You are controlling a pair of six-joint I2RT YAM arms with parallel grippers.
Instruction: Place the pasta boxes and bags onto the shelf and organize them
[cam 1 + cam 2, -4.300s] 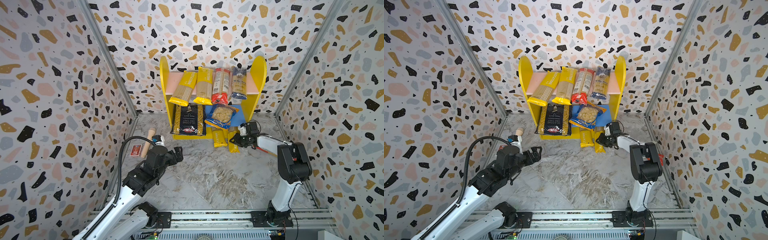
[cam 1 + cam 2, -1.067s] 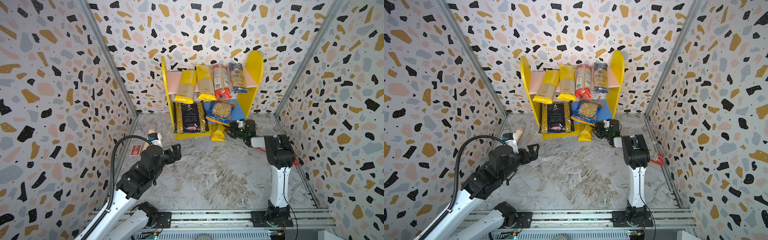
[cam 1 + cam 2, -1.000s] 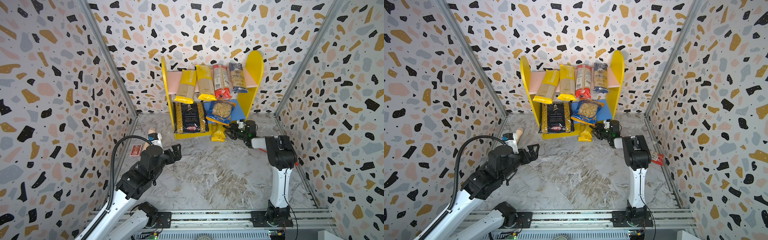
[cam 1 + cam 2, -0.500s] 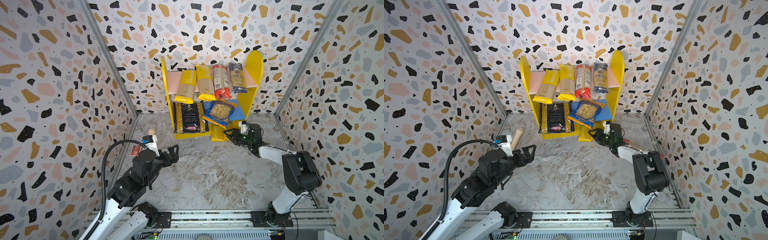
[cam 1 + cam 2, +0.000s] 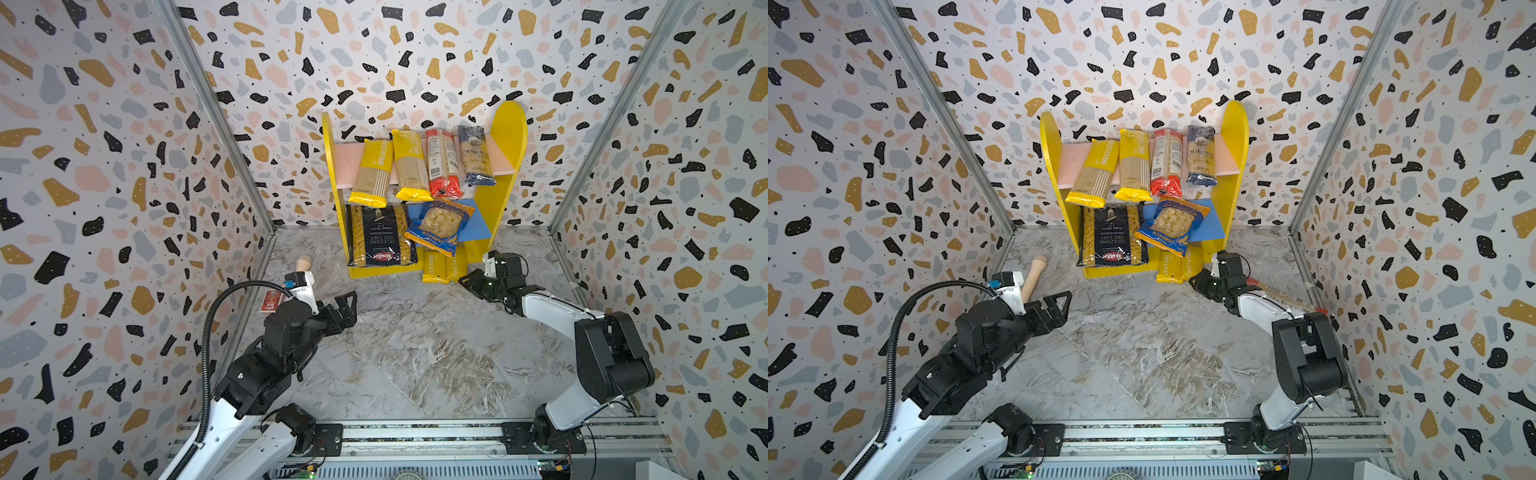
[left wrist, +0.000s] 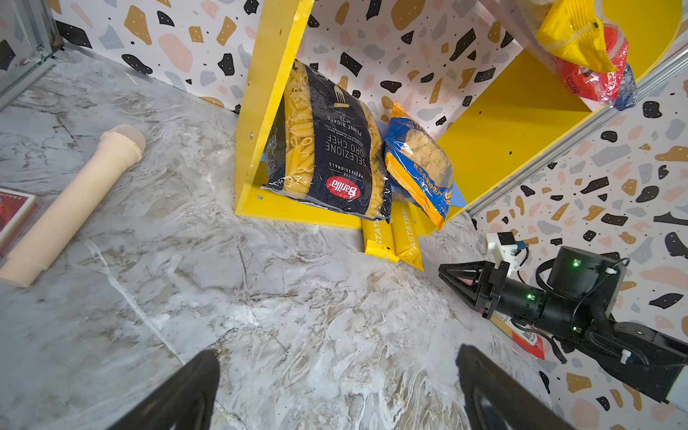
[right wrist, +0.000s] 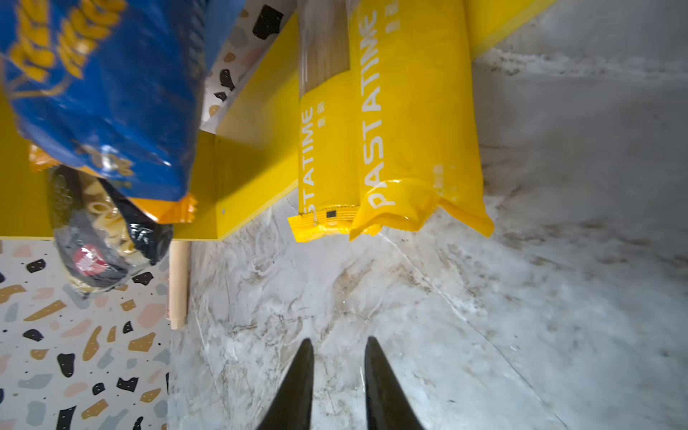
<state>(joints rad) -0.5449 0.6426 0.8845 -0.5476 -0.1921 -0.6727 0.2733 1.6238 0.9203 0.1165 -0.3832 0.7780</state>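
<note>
The right pincer (image 7: 337, 346), nearly pressed together and empty, may be meant to poke in the two long yellow plastic packs (image 7: 409, 111) sticking out of the yellow two-board shelf (image 5: 505, 137); the left pincer (image 6: 337, 357) is spread wide.

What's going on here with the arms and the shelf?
Two arms are stocking the shelf with pasta; six packs sit on its boards. The right gripper, nearly closed and empty, faces two yellow PASTATIME packs poking out at the bottom. The left gripper hovers open and empty. One spaghetti pack lies beside the right arm.

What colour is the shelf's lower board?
The lower board is blue, clearest in a top view.
</note>
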